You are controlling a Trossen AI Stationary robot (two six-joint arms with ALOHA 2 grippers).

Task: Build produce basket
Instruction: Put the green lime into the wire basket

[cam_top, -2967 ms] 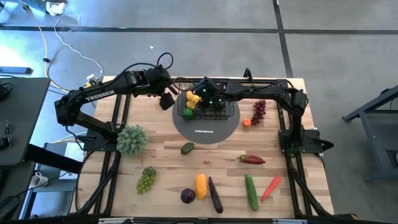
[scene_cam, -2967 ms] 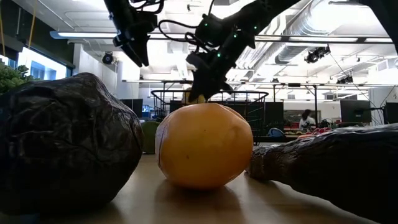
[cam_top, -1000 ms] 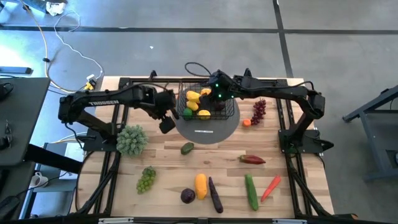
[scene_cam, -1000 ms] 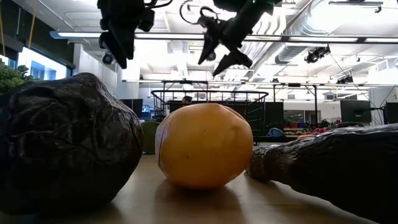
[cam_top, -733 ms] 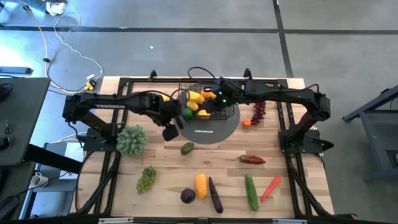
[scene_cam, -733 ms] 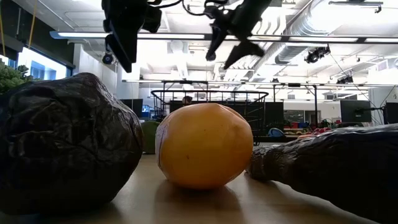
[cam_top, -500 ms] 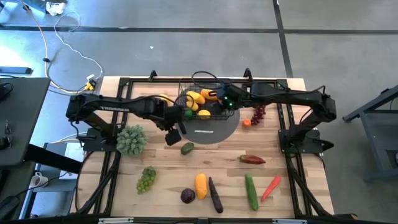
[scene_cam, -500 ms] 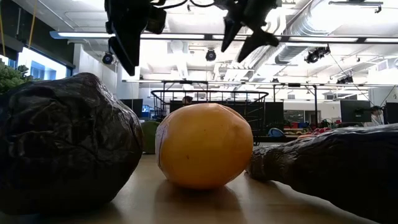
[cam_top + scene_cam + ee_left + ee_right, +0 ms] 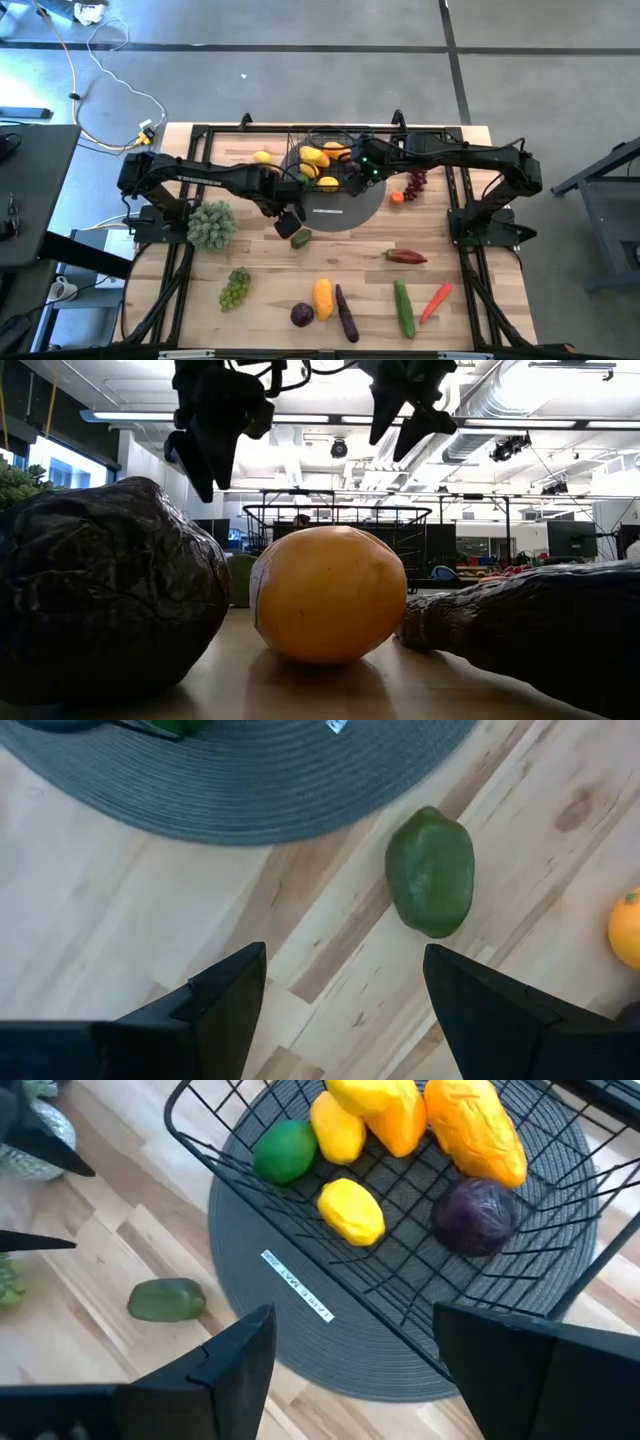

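Now the left claw [image 9: 291, 222], fingers apart and empty, hangs over the bench [image 9: 260, 260] just beside the green avocado [image 9: 430, 872]. Meanwhile the right claw [image 9: 352, 172], also spread and empty, hovers above the basket [image 9: 420, 1295] on its grey disc [image 9: 330, 1335].

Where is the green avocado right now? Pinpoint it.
In the high view the green avocado lies on the bare wood just off the near-left edge of the round grey mat, just beside the open left gripper.
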